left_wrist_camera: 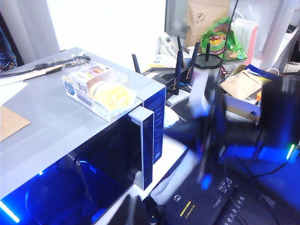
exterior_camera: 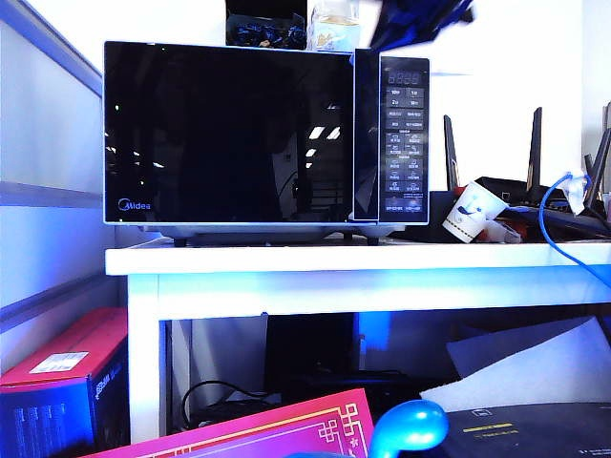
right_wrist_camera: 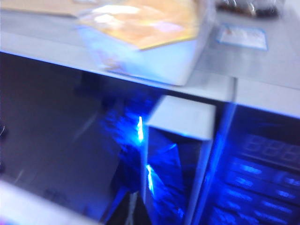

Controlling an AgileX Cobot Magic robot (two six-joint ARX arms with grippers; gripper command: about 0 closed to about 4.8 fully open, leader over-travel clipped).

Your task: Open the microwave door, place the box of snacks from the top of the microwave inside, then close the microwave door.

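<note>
The large black Midea microwave (exterior_camera: 267, 138) with silver trim stands on a white table (exterior_camera: 363, 260). Its wide glossy black glass door (exterior_camera: 229, 134) appears shut or nearly so. The door's vertical handle strip (exterior_camera: 366, 138) runs floor-to-ceiling along the door's right side, next to the button panel (exterior_camera: 405, 143).

The small translucent box of snacks (left_wrist_camera: 101, 90) with yellow-orange contents rests on the microwave's grey top, near the front edge above the handle end.

The right arm, a dark blurred shape (left_wrist_camera: 234, 131) in the left wrist view, is to the right of the handle and is judged the nearer arm. Its wrist camera looks closely at the handle's top (right_wrist_camera: 180, 117), with the snack box just above. The right gripper is in view; its jaws are together.

The left gripper's fingers are together. Its camera looks down on the microwave from above.

The coming move is judged to be hooking the handle and pulling the door outward.
</note>
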